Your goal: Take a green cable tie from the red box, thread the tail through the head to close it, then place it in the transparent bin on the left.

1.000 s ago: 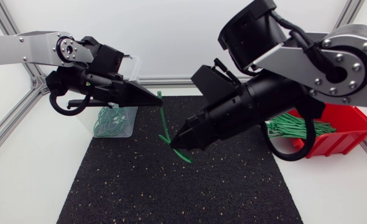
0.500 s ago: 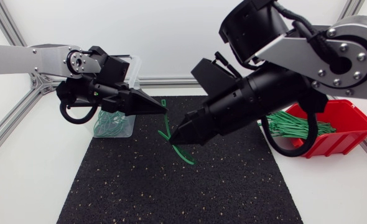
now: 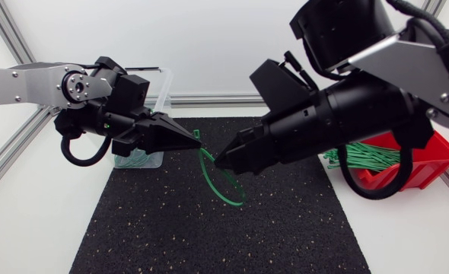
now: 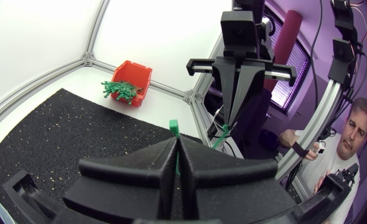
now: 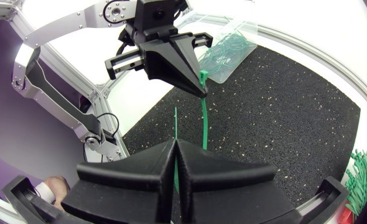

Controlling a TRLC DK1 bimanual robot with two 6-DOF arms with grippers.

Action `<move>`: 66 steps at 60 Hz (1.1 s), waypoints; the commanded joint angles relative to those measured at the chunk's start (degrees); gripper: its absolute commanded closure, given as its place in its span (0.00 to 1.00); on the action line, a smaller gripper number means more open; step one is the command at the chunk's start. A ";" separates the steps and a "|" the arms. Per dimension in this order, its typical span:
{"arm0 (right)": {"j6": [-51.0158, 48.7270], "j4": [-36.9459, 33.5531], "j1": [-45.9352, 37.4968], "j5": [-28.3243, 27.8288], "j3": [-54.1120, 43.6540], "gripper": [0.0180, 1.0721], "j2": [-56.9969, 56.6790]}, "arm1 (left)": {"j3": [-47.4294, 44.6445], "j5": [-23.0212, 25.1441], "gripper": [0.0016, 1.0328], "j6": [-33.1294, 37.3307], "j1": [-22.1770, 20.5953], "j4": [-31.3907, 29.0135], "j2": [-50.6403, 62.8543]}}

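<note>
One green cable tie hangs as an open loop over the black mat, held between both grippers. My left gripper is shut on its head end, which sticks up past the fingertips. My right gripper faces it a short way off and is shut on the tail. In the right wrist view the left gripper points at mine, with the tie's head at its tip. The red box of green ties stands at the right. The transparent bin stands at the left, partly hidden by my left arm.
A black speckled mat covers the middle of the table and lies bare below the grippers. The transparent bin holds several closed green ties. Aluminium frame rails run along the table's back and sides.
The left gripper has come down and the right gripper has gone up and to the right. The tie between them has opened from a tight bend, its tail crossing the strap, into a wider loop.
</note>
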 commanded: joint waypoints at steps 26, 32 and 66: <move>-2.87 0.66 -0.99 1.58 -5.78 0.95 -3.02 | -9.40 -4.93 0.97 -6.06 -0.57 13.97 -8.32; -3.13 0.39 -1.08 1.67 -6.22 0.95 -3.72 | -13.00 -7.47 0.97 -14.23 -2.16 25.49 -9.12; 8.65 3.73 -3.01 1.58 -5.25 0.95 -2.32 | -19.68 -6.42 0.97 -49.56 -3.91 61.35 -5.42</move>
